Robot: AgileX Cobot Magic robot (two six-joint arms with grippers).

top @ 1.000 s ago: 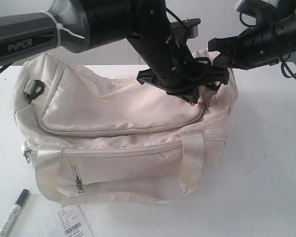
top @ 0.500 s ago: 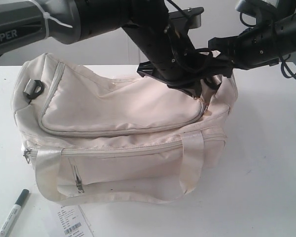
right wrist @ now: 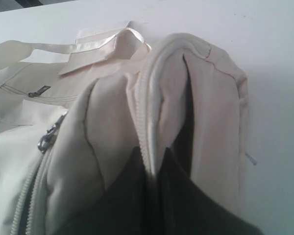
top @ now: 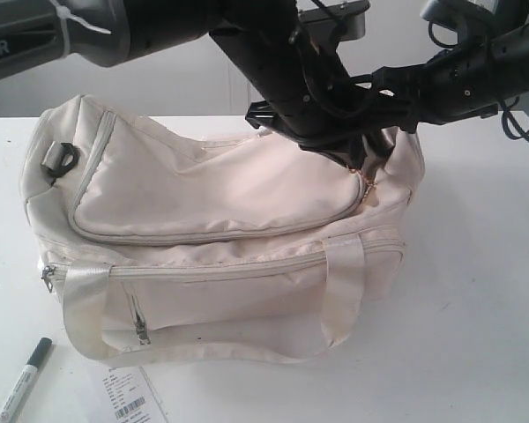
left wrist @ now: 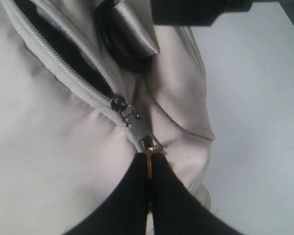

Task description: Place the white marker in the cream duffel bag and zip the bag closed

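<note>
Standing back with the exterior view, I see the cream duffel bag point(top: 212, 203) filling the middle of the white table point(top: 476, 291). The white marker point(top: 19, 386) lies on the table in the lower left corner of the frame, well apart from both arms and just left of a barcode label point(top: 128, 397), so it is not yet in the bag. Both arms meet at the bag's upper right end: the left gripper point(top: 360, 164) reaches across from the upper left, and the right gripper point(top: 391, 128) comes in from the upper right. The left wrist view shows the left claw clenched on the gold zipper pull point(left wrist: 152, 147). A grey slider point(left wrist: 123, 106) sits just beside it, and a strip of black lining point(left wrist: 63, 46) shows through the unzipped stretch beyond; I can see nothing lying in that gap. The right wrist view shows the right claw pinched tight on a fold of cream fabric along the zip at the bag's end. To my eye the step in hand is opening the main zip. Doing it well means the right claw anchors the end taut while the left draws the pull straight along the track, not upward. That way the soft fabric does not bunch under the slider, and the mouth opens wide enough for the marker.
</note>
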